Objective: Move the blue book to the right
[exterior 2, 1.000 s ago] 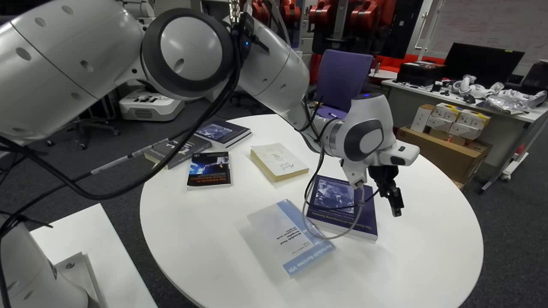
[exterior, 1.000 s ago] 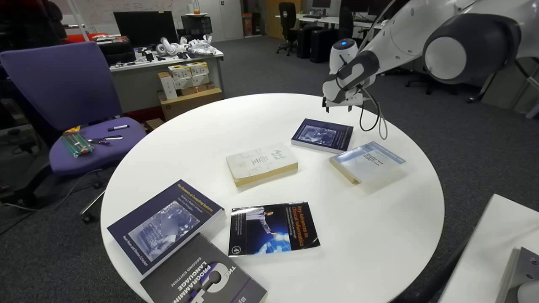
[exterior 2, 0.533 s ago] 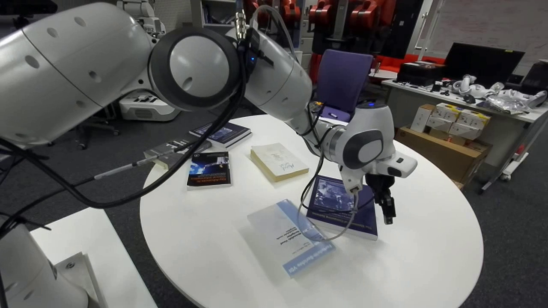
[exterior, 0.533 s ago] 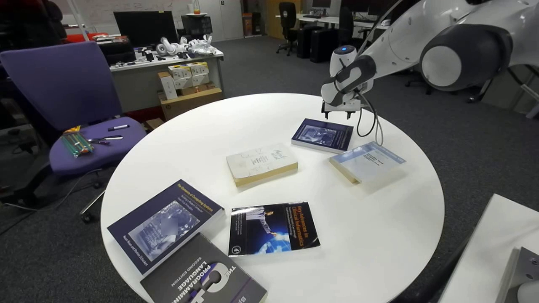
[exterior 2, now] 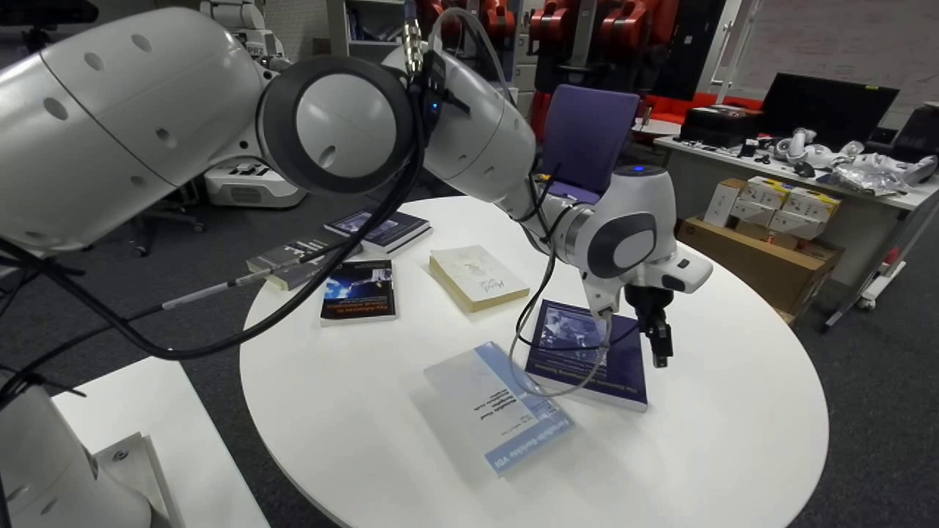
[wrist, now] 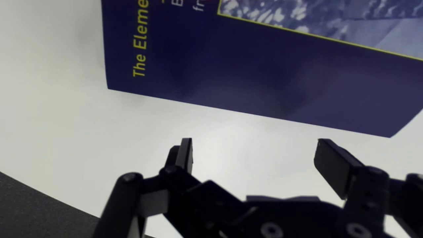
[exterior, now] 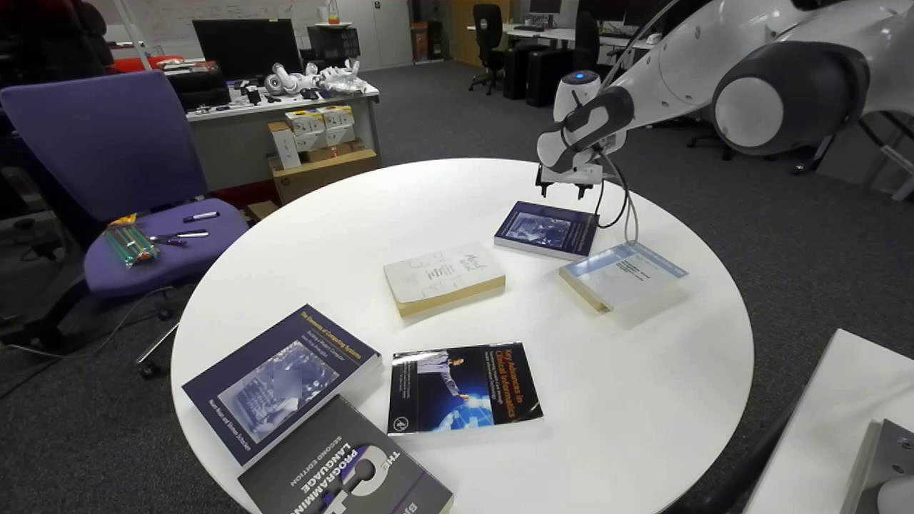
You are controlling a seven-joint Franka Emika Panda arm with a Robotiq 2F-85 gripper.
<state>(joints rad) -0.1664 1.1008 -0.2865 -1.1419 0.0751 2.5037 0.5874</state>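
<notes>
The blue book (exterior: pixel 537 230) lies flat near the far edge of the round white table. It is dark blue with a lighter bluish-white picture. In an exterior view the blue book (exterior 2: pixel 568 334) is partly crossed by the arm's hanging cables. My gripper (exterior: pixel 563 193) is open and empty, pointing down above the table by the book's far side; it also shows in an exterior view (exterior 2: pixel 662 358). In the wrist view the open fingers (wrist: pixel 254 145) stand apart over bare white tabletop, just short of the edge of the blue book (wrist: pixel 264 76). No contact shows.
A pale whitish-blue book (exterior: pixel 623 277) lies close beside the blue book. A whitish thick book (exterior: pixel 444 278), a black book (exterior: pixel 464 392), a grey book (exterior: pixel 357 464) and a larger dark book (exterior: pixel 278 385) lie elsewhere on the table (exterior: pixel 607 400).
My gripper first lowered, then rose slightly and shifted a little to the left in both exterior views. The fingers stay open. The books have not moved.
</notes>
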